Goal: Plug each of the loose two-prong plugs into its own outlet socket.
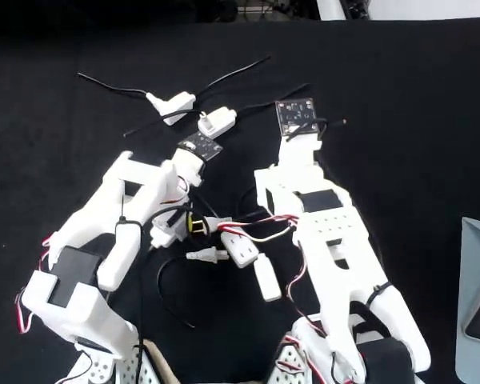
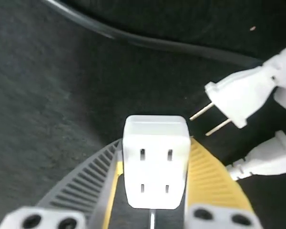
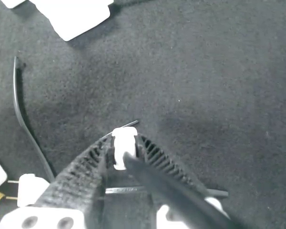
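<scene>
My left gripper (image 2: 155, 210) is opening around a white outlet socket block (image 2: 156, 162) that shows two pairs of slots, between a grey and a yellow finger (image 2: 212, 181). A loose white two-prong plug (image 2: 238, 98) lies just beyond it, prongs towards the block, beside a second white plug (image 2: 269, 157). My right gripper (image 3: 124, 152) is shut on a small white plug (image 3: 123, 143) with a black cord, just above the black cloth. In the high view the left gripper (image 1: 178, 228) is mid-table and the right gripper (image 1: 304, 136) is farther back.
Two white sockets (image 1: 242, 250) (image 1: 266, 280) and a corded plug (image 1: 204, 256) lie between the arms. Two more white pieces with black cords (image 1: 176, 102) (image 1: 218, 122) lie at the back. A grey container (image 1: 478, 296) stands at the right edge.
</scene>
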Robot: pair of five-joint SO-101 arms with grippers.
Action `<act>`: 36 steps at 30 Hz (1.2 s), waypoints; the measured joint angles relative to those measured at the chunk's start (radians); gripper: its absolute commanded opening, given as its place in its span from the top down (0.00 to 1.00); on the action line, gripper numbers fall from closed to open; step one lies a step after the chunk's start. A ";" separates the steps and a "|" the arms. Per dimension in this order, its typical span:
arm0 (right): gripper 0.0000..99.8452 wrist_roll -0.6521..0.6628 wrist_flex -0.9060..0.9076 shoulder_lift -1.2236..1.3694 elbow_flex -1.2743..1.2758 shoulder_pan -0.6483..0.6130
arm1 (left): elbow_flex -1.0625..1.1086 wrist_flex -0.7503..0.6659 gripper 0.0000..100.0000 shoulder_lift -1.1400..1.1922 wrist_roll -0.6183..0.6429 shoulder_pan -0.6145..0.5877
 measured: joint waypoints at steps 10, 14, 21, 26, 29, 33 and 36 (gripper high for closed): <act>0.99 0.000 0.000 0.000 0.000 0.000 | -0.044 0.032 0.69 -0.012 -0.017 -0.075; 0.99 0.000 0.000 0.000 0.000 0.000 | -0.046 0.074 0.69 -0.091 -0.021 -0.107; 0.99 0.000 0.000 0.000 0.000 0.000 | 0.077 0.095 0.69 -0.212 -0.086 -0.121; 0.99 0.000 0.000 0.000 0.000 0.000 | 0.164 0.095 0.69 -0.253 -0.095 -0.147; 0.99 0.000 0.000 0.000 0.000 0.000 | 0.199 0.071 0.69 -0.255 -0.126 -0.175; 0.99 0.000 0.000 0.000 0.000 0.000 | 0.267 -0.034 0.69 -0.255 -0.167 -0.247; 0.99 0.000 0.000 0.000 0.000 0.000 | 0.278 -0.103 0.69 -0.247 -0.193 -0.298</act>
